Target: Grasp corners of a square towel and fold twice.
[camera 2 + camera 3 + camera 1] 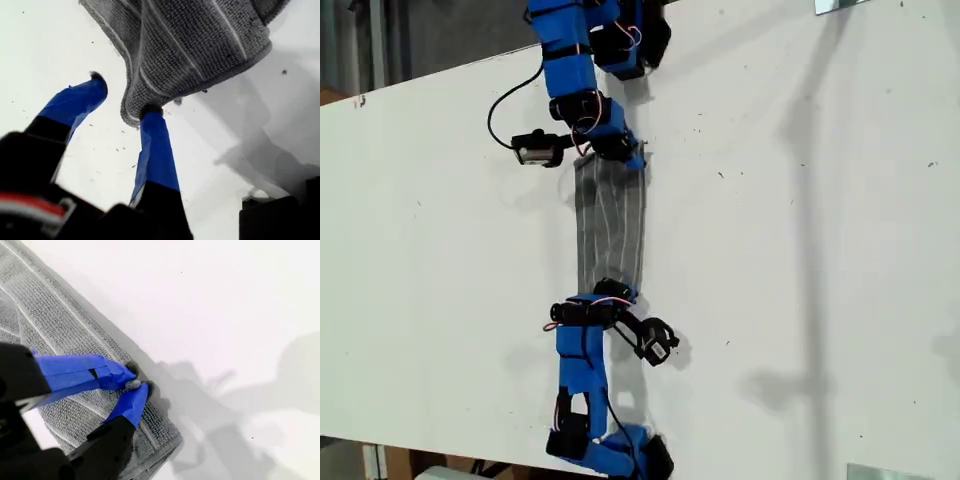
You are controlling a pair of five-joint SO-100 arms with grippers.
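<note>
The towel [610, 225] lay as a narrow folded strip on the white table [800, 260], stretched between the two arms, a little left of centre in the exterior view. My first gripper [122, 97] stood well open; one blue fingertip [150, 117] touched a rounded hemmed corner [132, 112] of the cloth, which hung lifted off the table, while the other finger stood clear beside it. My second gripper [135, 382] was pinched closed on a small nip of fabric near the towel's hemmed edge [165, 440], the cloth lying flat beneath it. I could not tell from the exterior view which arm was which.
</note>
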